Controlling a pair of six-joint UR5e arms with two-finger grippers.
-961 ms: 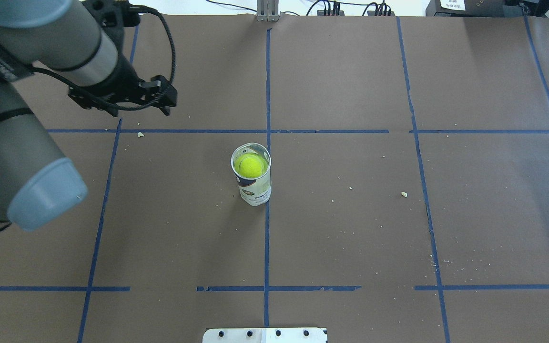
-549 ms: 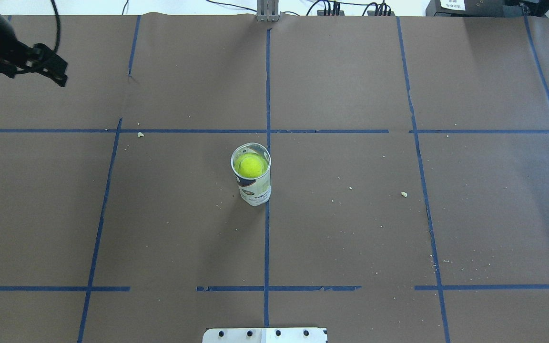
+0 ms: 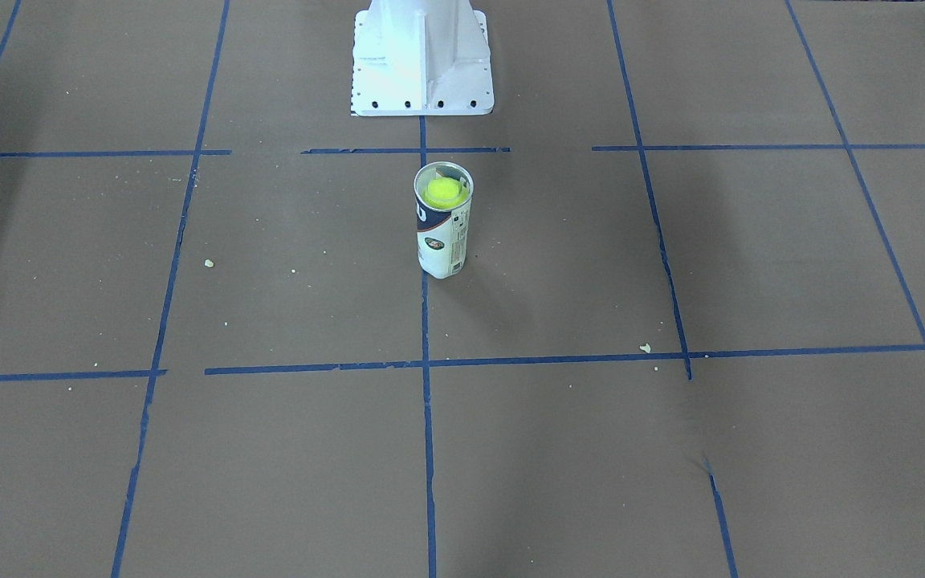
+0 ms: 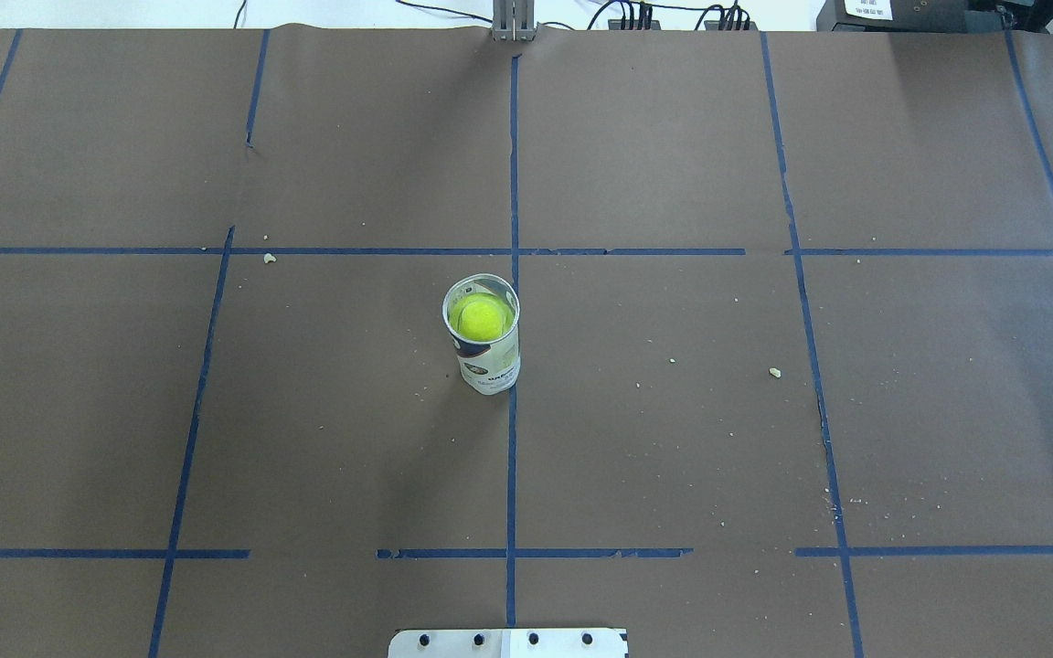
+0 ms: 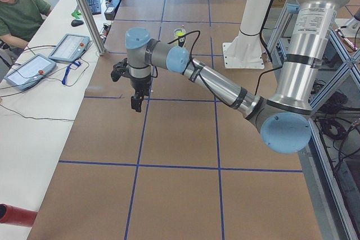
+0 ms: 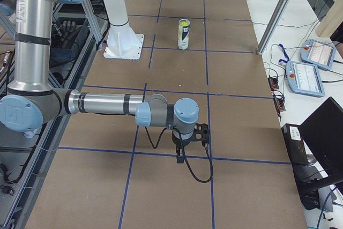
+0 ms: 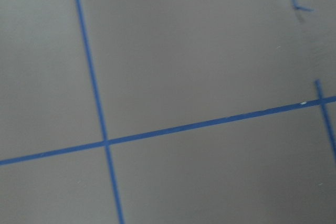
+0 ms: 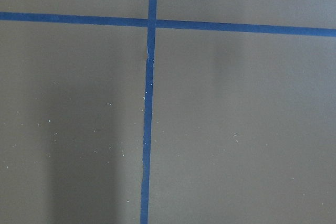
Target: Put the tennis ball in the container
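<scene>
Hanging fingers-down over bare paper, the left gripper (image 5: 135,104) was out toward the table's left end, well apart from the can. It showed clearly only in the left side view, its fingers spread wide. Its wrist camera caught only brown paper and blue tape (image 7: 157,132). The right gripper (image 6: 180,157) was the same story: pointed down over the right end of the table (image 4: 673,457), seen only from the right side view, wrist view just paper and tape, though here the fingers' state cannot be told.

Between them, at table centre on the middle tape line, the container (image 4: 488,366) stood upright just in front of the white robot base (image 3: 422,56). The tennis ball (image 4: 480,318) sat inside it, low enough that the silvery rim ringed it from above. The top and front views agreed on that. A few pale crumbs (image 4: 774,372) lay scattered on the paper.

Step in hand, as I judge it: placement done, left arm still moving away, right arm parked clear — end of episode. The next move calls for nothing on the ball. Any further arm travel should keep wide of the tall narrow can, which looks easy to tip.
</scene>
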